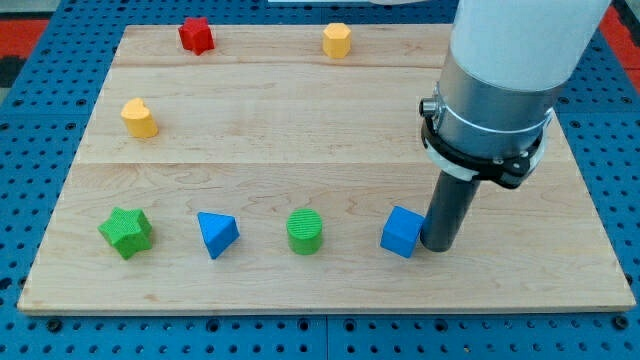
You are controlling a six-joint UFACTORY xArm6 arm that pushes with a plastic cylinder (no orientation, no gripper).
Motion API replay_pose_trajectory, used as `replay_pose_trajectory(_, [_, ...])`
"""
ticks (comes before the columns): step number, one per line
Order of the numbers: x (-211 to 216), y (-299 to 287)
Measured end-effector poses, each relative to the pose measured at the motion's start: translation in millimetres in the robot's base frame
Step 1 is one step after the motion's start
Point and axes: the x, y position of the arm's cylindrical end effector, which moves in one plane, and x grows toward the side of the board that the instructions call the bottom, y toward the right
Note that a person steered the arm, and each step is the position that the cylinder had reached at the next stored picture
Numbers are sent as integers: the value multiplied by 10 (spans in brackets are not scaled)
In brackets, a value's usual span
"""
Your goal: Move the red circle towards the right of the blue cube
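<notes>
my tip (pixel 438 246) is resting just right of the blue cube (pixel 402 232) with no pincer showing, and no red circle is showing on the tabletop (pixel 300 150), so nothing looks done.

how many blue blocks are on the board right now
2: a blue triangle at the view's lower left of centre, and a blue cube at lower right beside my tip. The arm could hide more.

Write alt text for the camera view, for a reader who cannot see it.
My tip rests against the view's right side of the blue cube near the bottom of a wooden board. Left of the cube stand a green cylinder, blue triangular block and green star. Farther up are a yellow heart, red star and yellow hexagon; no red circle shows.
</notes>
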Motion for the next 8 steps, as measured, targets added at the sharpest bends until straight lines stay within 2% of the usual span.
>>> replay_pose_trajectory(1, [-174,18])
replay_pose_trajectory(3, [-174,-388])
replay_pose_trajectory(4, [-224,-140])
replay_pose_trajectory(6, [-924,-39])
replay_pose_trajectory(8, [-1573,-390])
